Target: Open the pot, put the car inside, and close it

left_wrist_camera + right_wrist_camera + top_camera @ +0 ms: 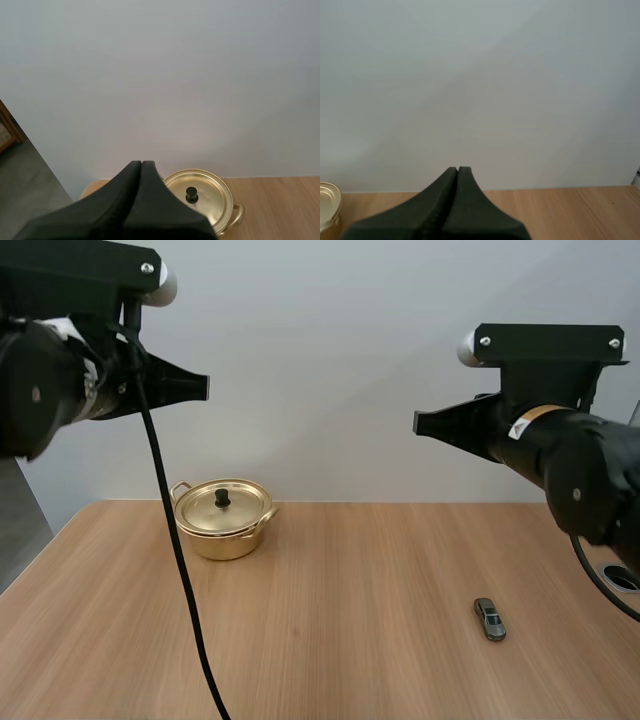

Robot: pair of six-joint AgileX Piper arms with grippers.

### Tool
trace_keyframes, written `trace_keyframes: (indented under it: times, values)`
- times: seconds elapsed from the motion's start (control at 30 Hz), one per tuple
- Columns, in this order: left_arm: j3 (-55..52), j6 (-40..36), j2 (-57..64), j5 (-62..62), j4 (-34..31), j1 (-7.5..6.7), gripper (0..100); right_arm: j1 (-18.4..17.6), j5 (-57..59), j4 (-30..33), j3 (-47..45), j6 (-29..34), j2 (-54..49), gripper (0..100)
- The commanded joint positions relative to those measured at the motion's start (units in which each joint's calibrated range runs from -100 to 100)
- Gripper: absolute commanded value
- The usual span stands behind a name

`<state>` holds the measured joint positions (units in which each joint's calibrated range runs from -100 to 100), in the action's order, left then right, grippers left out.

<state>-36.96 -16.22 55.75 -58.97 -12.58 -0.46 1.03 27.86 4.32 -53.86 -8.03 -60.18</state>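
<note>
Calls for parting closed jaws on left gripper, then dropping squarely onto black knob of lidded pot, with car well right of pot and right gripper jaws likewise together.

I see a light wooden table, with a plain pale wall rising behind it at twelve o'clock.

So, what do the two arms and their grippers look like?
The left arm and the right arm are black, with bulky rounded joint housings. The right one carries a white and orange label band near its wrist. The left gripper and the right gripper each have two matte black fingers that taper to a narrow tip.
</note>
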Motion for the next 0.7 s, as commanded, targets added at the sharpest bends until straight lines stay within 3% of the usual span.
trace_keyframes:
  times: [0.0, 0.1, 0.2, 0.27, 0.4, 0.43, 0.57, 0.67]
  values:
    - [3.01, -0.09, -32.06, -7.37, 2.84, 0.01, 0, 0.04, 51.99, 10.17, 7.1, 1.49, 19.68, 0]
    - [1.82, -0.09, -34.21, -2.49, 6.3, 0.01, 19, 0.04, 51.94, 10.17, 7.1, 3.13, 19.68, 0]
    - [1.33, 2.08, -36.68, 0.95, 6.43, 0.01, 61, 0.04, 54.8, 11.6, 7.1, 0.52, 20.47, 3]
    - [1.33, 8.22, -38.79, 1.61, 6.87, 0.01, 96, 0.04, 58.14, 13.69, 7.1, 0.2, 21.73, 26]
    - [1.33, 15.65, -42.94, 1.54, 7.89, 0.01, 100, 0.04, 63.73, 19.43, 7.1, -1.98, 23.56, 94]
    - [1.33, 15.65, -43.8, 2.84, 7.65, 0.01, 100, 0.04, 63.9, 22.2, 7.1, -3.13, 23.56, 100]
    - [1.33, 12.93, -46.7, 12.38, 7.65, 0.01, 100, 0.04, 64.33, 33.58, 7.23, -2.91, 23.43, 100]
    - [1.33, 11.19, -49.45, 21.04, 7.65, 0.01, 100, 0.04, 66.02, 35.15, 7.23, -0.92, 23.43, 100]
